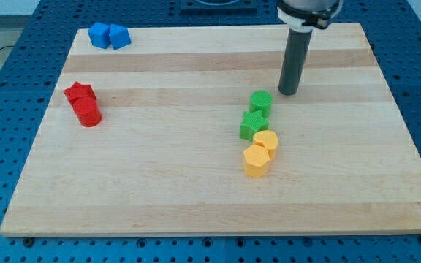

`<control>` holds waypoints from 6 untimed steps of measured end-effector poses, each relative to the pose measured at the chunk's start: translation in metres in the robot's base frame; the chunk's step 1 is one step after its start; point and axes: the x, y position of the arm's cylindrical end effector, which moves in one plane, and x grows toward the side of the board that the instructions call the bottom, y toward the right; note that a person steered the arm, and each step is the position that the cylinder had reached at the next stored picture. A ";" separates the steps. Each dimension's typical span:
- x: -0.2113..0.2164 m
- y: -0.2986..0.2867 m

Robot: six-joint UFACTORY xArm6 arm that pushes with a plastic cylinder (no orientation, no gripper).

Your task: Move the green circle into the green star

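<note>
Wooden board [196,197] on a blue pegboard bench [13,66].

Green circle [261,101]: right of centre, touching the green star [253,125] just below it.

Two yellow blocks [261,152]: touching, below the star.

Red star and round red block [83,104]: left.

Two blue blocks [109,36]: upper left.

My tip [288,92]: bare rod, no fingers; just upper right of the green circle, apart from it.
</note>
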 end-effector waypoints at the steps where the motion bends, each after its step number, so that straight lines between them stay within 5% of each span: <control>1: 0.001 -0.012; 4: 0.014 -0.075; 6: 0.002 -0.031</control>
